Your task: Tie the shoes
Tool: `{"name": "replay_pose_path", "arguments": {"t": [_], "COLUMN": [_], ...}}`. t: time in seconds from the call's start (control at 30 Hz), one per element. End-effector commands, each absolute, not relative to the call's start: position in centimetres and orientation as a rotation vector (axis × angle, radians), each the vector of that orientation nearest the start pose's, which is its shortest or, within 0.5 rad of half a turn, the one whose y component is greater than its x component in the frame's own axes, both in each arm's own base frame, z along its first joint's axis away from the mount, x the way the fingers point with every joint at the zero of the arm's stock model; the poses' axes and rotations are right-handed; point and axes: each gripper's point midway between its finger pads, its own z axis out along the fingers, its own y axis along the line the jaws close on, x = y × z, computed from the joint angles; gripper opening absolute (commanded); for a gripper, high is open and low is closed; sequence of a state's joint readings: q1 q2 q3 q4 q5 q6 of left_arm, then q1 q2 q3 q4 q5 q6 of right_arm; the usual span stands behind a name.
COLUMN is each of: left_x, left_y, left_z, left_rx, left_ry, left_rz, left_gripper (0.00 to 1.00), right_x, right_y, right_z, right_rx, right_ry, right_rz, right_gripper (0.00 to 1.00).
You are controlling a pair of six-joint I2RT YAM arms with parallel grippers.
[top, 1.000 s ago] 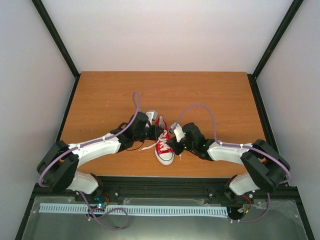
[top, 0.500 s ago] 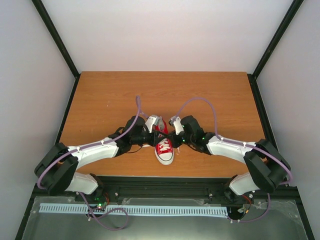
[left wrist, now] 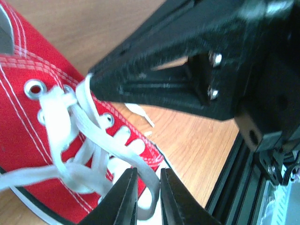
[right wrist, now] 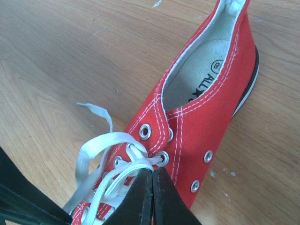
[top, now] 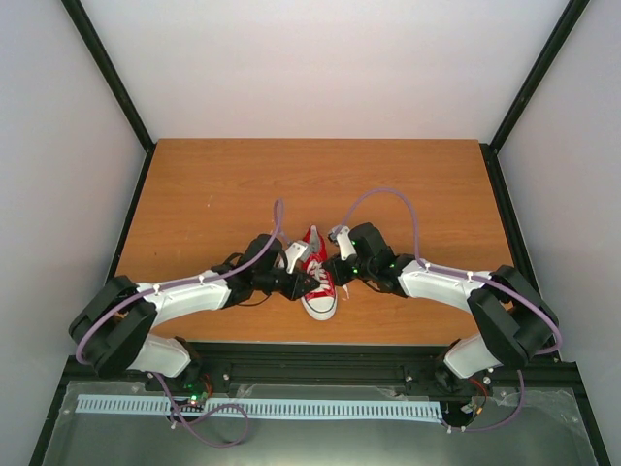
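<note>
On table (top: 194, 194), red shoe (right wrist: 201, 122), left hand (left wrist: 147, 190), right hand (right wrist: 153, 180) crowding laces (right wrist: 101, 145)

A robotics lab cell: white panels (top: 330, 68) and black posts (top: 107, 73) enclose the wooden surface (top: 213, 184), robot arms (top: 184, 291) at its near edge.

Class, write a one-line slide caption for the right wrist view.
Shut right gripper touching the white laces of a red canvas sneaker on a wooden table.
</note>
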State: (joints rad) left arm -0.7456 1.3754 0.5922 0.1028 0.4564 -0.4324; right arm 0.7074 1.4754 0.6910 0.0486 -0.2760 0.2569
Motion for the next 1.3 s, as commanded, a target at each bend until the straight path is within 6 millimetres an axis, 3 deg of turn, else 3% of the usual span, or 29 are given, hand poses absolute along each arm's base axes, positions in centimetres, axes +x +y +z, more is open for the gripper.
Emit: {"name": "replay_pose_path", "arguments": {"t": [0.0, 0.1, 0.23, 0.33, 0.4, 0.57, 0.7, 1.07, 1.2, 1.27], "left_x": [20.0, 19.4, 19.5, 20.7, 21.8, 24.6, 26.0, 27.2, 27.9, 28.0], "left_y": [-29.9, -29.5, -28.4, -27.5, -26.8, -26.0, -25.8, -26.5, -25.7, -25.7], "left_z": [8.7, 8.5, 9.6, 11.3, 11.9, 12.1, 12.7, 9.6, 10.0, 10.4], "left_rx": [0.732, 0.745, 0.684, 0.579, 0.477, 0.249, 0.134, 0.096, 0.037, 0.036], "left_ry": [2.369, 2.389, 2.372, 2.351, 2.364, 2.392, 2.367, 2.461, 2.412, 2.376], "left_rz": [-1.127, -1.121, -1.078, -1.022, -0.975, -0.937, -0.929, -0.883, -0.849, -0.868], "left_gripper": [0.2, 0.29, 0.51, 0.66, 0.71, 0.62, 0.62, 0.32, 0.3, 0.37], "right_x": [26.4, 26.4, 26.3, 26.2, 26.1, 25.9, 25.8, 25.6, 25.6, 25.7], "right_y": [28.8, 28.8, 28.8, 28.7, 28.5, 28.5, 28.6, 29.0, 29.1, 29.2], "right_z": [8.5, 8.6, 8.8, 8.9, 8.8, 8.8, 9.0, 9.6, 9.9, 10.0], "right_rx": [-0.673, -0.675, -0.683, -0.693, -0.7, -0.718, -0.723, -0.753, -0.768, -0.772], "right_ry": [2.318, 2.313, 2.305, 2.298, 2.298, 2.29, 2.285, 2.252, 2.238, 2.233], "right_rz": [0.809, 0.811, 0.812, 0.808, 0.8, 0.801, 0.808, 0.837, 0.843, 0.842], "right_gripper": [0.03, 0.03, 0.03, 0.03, 0.03, 0.03, 0.03, 0.03, 0.03, 0.03]}}
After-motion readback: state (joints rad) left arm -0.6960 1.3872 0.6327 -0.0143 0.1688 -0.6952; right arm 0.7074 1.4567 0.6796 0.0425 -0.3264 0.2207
